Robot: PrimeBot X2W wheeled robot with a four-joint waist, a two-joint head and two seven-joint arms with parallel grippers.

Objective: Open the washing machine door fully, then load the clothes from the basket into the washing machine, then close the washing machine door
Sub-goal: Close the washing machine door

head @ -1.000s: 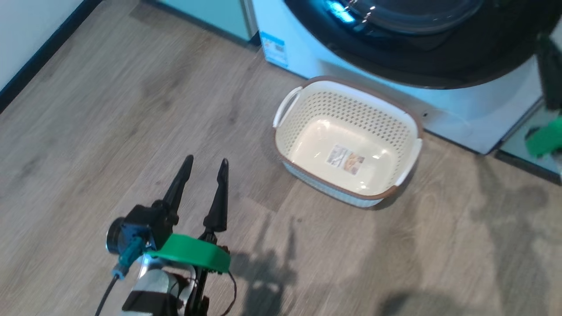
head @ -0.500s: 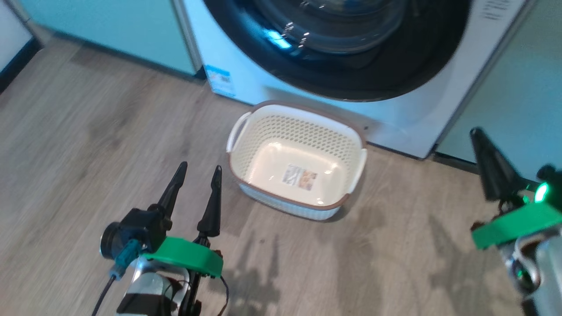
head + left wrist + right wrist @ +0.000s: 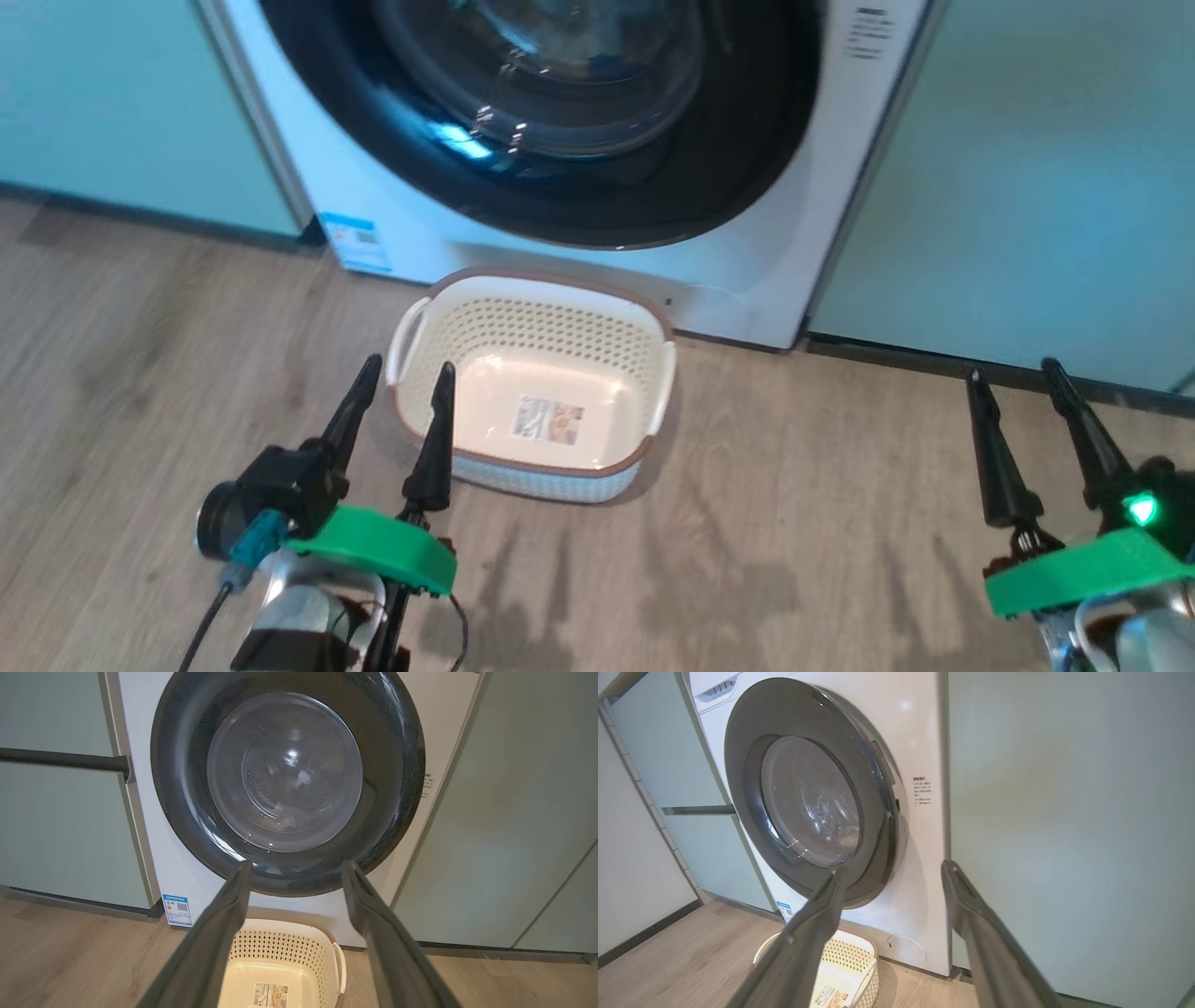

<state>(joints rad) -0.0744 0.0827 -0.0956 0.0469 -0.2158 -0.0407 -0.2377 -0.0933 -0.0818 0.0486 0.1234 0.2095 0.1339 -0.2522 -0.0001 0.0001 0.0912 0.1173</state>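
Fingers (image 3: 436,439) spread, left gripper (image 3: 410,364), right gripper (image 3: 1012,369)

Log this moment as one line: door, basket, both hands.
door: round black-ringed glass washing machine door ajar | basket: cream perforated plastic basket empty, before white washer | left hand: open, empty | right hand: open, empty

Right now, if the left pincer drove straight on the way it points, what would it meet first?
Likely the large round washing machine door, at its glossy black ring's lower edge. The left pincer seems aimed above the cream perforated plastic basket; depth is unclear.
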